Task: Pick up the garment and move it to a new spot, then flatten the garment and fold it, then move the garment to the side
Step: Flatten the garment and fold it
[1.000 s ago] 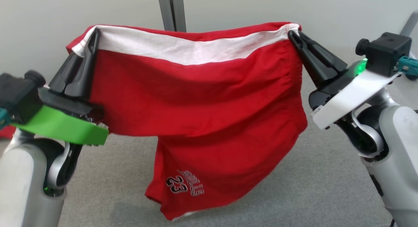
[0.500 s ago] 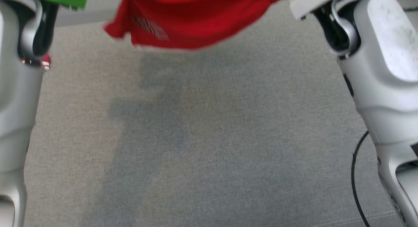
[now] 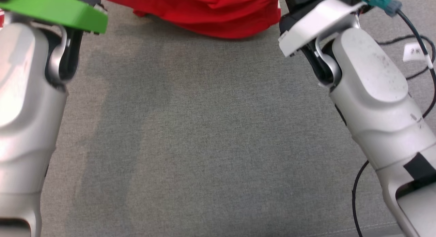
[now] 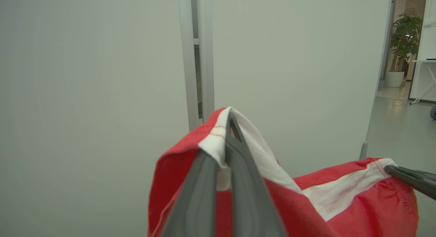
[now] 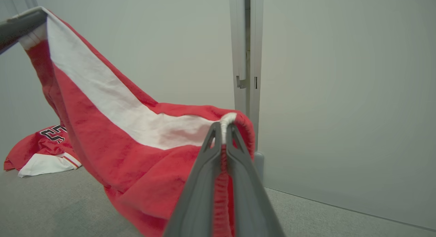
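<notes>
The garment (image 5: pixel 119 138), red shorts with a white waistband, hangs stretched between the two grippers, lifted off the grey surface (image 3: pixel 211 134) in front of a pale wall (image 4: pixel 85 93). The left gripper (image 4: pixel 224 145) is closed tight on one end of the waistband, white cloth folded over its fingertips. The right gripper (image 5: pixel 223 131) is clamped the same way on the other end, with the gathered red edge running down between its fingers.

In the head view both grippers' fingers are cut off by the top edge. Their green wrist plate (image 3: pixel 58 10) and white wrist plate (image 3: pixel 316 15) flank the garment's bunched lower part, which appears to touch the surface. A black cable (image 3: pixel 422 49) loops beside the right arm.

The wrist views show the waistband sagging between the grips, each with the other gripper's fingertip at its edge. The right wrist view adds a metal post (image 5: pixel 245 53) and red and white cloth with lettering (image 5: pixel 44 151) lying on the surface; whether that belongs to the same garment is unclear.
</notes>
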Controlling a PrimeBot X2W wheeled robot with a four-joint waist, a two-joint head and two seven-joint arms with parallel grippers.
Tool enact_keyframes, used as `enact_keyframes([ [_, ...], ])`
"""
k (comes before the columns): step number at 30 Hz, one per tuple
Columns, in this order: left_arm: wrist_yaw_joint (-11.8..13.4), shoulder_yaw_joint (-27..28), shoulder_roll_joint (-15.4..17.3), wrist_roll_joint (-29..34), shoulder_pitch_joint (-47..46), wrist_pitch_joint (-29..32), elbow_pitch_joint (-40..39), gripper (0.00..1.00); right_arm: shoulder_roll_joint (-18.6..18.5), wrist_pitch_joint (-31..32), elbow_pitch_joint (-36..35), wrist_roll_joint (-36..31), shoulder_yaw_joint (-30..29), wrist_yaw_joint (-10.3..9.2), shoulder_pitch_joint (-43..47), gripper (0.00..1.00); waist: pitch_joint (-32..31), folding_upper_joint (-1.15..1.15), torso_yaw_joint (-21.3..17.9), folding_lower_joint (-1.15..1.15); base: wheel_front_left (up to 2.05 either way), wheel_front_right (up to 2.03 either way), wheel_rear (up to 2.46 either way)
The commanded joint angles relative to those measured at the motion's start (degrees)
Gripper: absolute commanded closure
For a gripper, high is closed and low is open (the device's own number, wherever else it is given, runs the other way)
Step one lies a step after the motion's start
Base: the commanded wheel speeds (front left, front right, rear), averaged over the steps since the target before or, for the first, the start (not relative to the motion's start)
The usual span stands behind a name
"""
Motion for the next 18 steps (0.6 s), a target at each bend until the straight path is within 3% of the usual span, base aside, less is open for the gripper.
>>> enact_keyframes([
  [1, -0.2, 1.0, 0.5, 0.1, 3.0, -0.1, -2.0, 1.00, -0.2, -0.3, -2.3, 0.4, -0.9, -0.06, 1.9, 1.00, 0.7, 0.00, 0.1, -0.01, 0.00, 0.00, 0.00],
  [8, -0.2, 6.1, -0.8, 2.6, 17.3, -0.1, -12.7, 1.00, 0.3, -0.3, -12.6, -1.1, -4.3, -0.06, 14.0, 1.00, -2.2, 0.00, 0.1, -0.01, 0.00, 0.00, 0.00],
  [18, -0.2, 9.3, -4.6, 4.1, 40.2, -0.1, -25.4, 1.00, -0.4, -0.3, -25.4, -4.0, -6.9, -0.06, 37.5, 1.00, -12.7, 0.00, 1.3, -0.01, 0.00, 0.00, 0.00],
])
